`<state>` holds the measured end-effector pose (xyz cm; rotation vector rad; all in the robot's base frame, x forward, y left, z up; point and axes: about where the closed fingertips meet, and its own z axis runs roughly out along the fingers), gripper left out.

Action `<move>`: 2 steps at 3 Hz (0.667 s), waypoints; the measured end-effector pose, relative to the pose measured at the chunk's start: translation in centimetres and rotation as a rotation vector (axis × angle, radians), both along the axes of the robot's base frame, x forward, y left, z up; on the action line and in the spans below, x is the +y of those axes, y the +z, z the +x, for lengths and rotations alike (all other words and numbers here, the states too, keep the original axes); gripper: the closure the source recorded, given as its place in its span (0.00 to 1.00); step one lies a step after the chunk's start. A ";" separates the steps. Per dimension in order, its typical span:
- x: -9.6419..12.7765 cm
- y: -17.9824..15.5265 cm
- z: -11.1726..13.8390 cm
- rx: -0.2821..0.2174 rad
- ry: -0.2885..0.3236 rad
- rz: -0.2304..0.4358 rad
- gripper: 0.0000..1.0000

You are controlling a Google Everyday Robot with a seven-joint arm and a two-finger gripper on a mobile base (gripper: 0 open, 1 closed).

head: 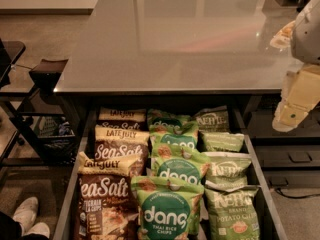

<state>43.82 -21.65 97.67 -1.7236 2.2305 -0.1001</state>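
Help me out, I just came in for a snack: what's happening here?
A robot arm reaches in from the right, and its claw hangs beside the counter front, above the right edge of an open drawer. It touches no bag. The drawer is packed in three columns: Late July bags on the left, Dang bags in the middle, and Kettle bags on the right, nearest the claw. Someone's white shoes show at lower left.

Tool (292, 109) at right edge — cream, blocky, green dot; white rounded arm (307, 31).
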 end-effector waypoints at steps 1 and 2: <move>0.0 0.0 0.0 0.000 0.000 0.000 0.00; -0.3 -1.5 -0.8 0.000 -0.040 0.062 0.00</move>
